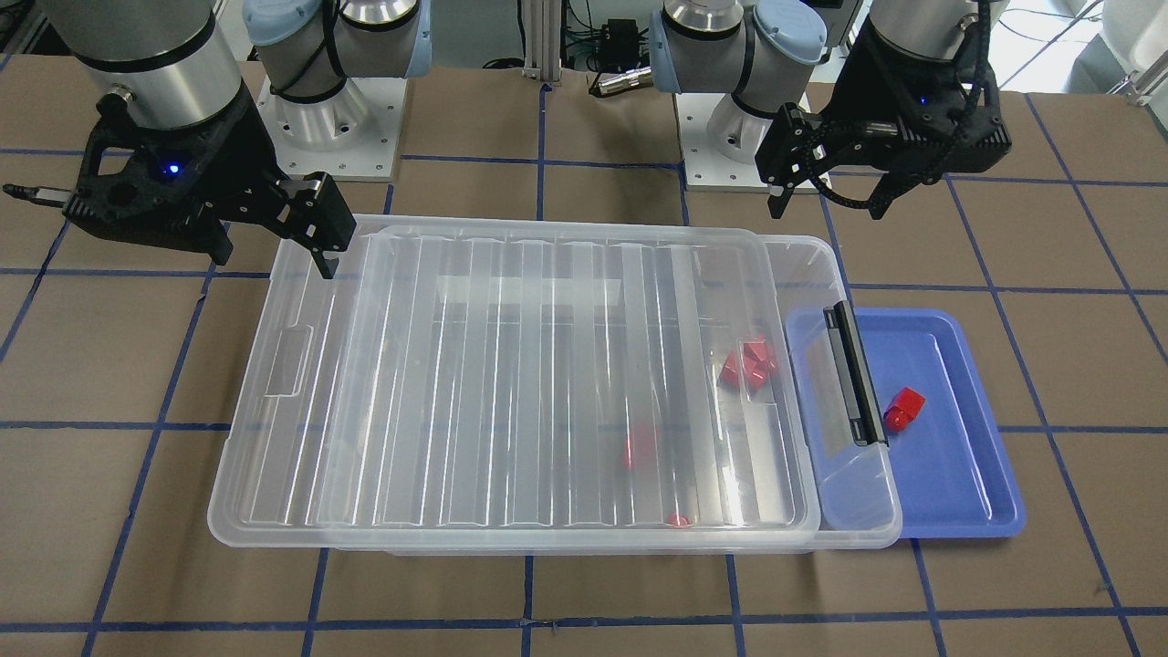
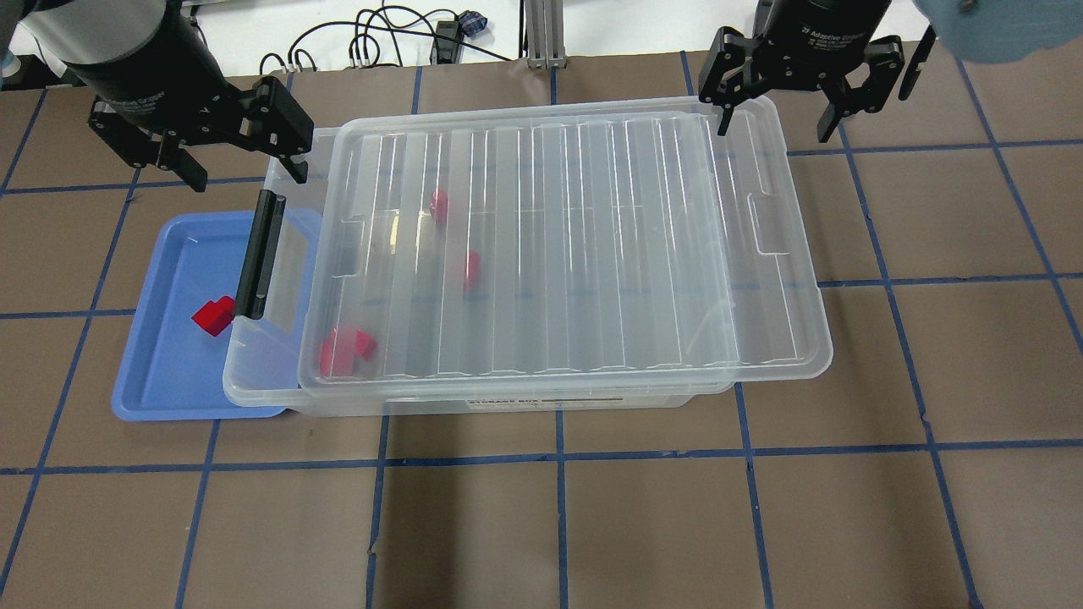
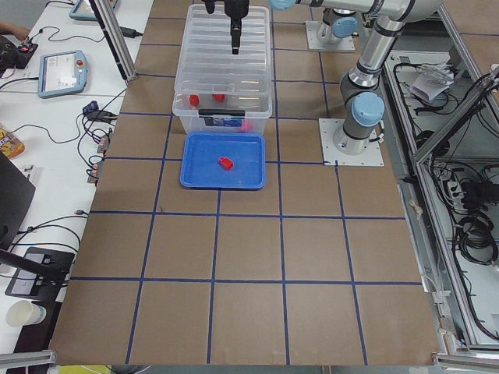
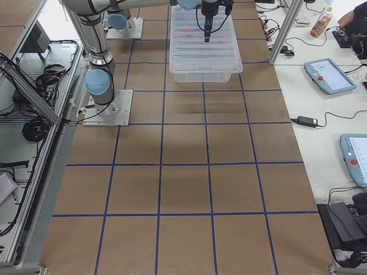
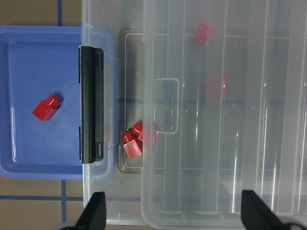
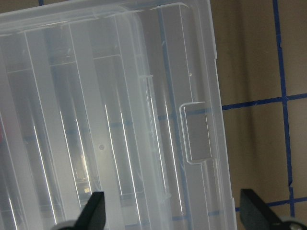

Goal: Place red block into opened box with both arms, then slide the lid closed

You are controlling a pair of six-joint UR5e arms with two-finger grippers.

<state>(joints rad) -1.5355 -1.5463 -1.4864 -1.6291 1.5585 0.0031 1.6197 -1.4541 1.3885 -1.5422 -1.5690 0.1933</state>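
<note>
red block [image 2: 212,316] bright, chunky, angled, in blue tray [image 2: 152,372] | left jaws wide | right jaws wide

Brown table [image 2: 592,507] ruled into squares by blue tape. In the overhead view a clear plastic box [image 2: 423,404] stands at centre. A blue tray [image 2: 169,364] lies at centre left, its right edge overlapped by the box's rim. Two metal base plates [image 1: 379,151] [image 1: 707,169] sit at the top of the front-facing view.
</note>
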